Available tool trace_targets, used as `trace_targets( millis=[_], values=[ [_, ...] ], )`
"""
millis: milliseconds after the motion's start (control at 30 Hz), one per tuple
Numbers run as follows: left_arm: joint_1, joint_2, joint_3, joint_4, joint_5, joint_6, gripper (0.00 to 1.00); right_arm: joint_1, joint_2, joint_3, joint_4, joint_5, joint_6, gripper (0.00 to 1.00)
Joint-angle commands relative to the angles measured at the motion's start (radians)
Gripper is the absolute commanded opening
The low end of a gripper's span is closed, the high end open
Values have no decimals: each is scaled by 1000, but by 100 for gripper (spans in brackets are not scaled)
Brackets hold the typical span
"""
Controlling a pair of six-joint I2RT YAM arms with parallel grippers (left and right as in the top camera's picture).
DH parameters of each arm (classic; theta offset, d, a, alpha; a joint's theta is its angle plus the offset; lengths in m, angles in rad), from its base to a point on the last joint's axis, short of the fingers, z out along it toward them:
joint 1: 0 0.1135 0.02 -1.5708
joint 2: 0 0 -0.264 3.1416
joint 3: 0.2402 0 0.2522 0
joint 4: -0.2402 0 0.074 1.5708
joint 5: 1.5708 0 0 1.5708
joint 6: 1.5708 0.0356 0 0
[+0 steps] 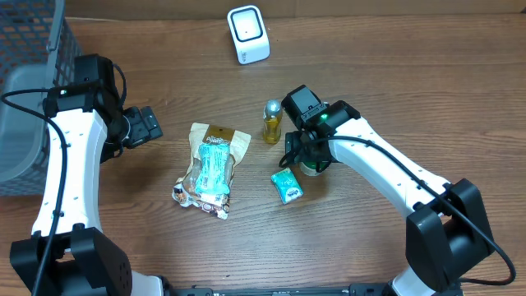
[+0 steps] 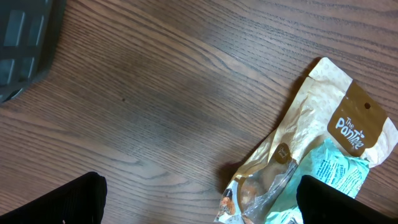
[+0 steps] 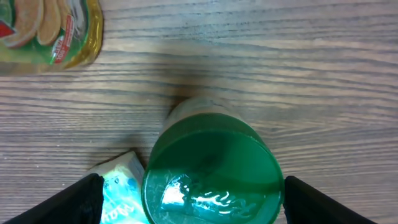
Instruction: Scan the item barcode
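A white barcode scanner [image 1: 247,33] stands at the back of the table. My right gripper [image 1: 311,156] hangs open over a green-lidded jar [image 1: 313,168]. In the right wrist view the green lid [image 3: 211,171] lies between the fingers [image 3: 74,202]. The right-hand finger is at the lid's edge, and the left-hand one stands apart from it, over a teal packet [image 3: 121,186]. My left gripper [image 1: 144,127] is open left of a snack bag [image 1: 212,168]. The left gripper [image 2: 205,208] holds nothing, and the bag lies below it, off to the right.
A small yellow bottle with a silver cap [image 1: 272,121] stands just left of the right gripper and shows at top left as the bottle [image 3: 50,31]. The teal packet [image 1: 287,186] lies by the jar. A grey plastic basket [image 1: 29,99] stands at the table's left edge.
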Motion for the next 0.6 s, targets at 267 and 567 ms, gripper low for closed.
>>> trace_targets(
  millis=[267, 567],
  values=[
    [0, 0, 5, 1, -2, 0, 100, 1, 2, -5, 15, 3, 5, 84],
    [0, 0, 5, 1, -2, 0, 100, 1, 7, -5, 15, 21, 4, 84]
  ],
)
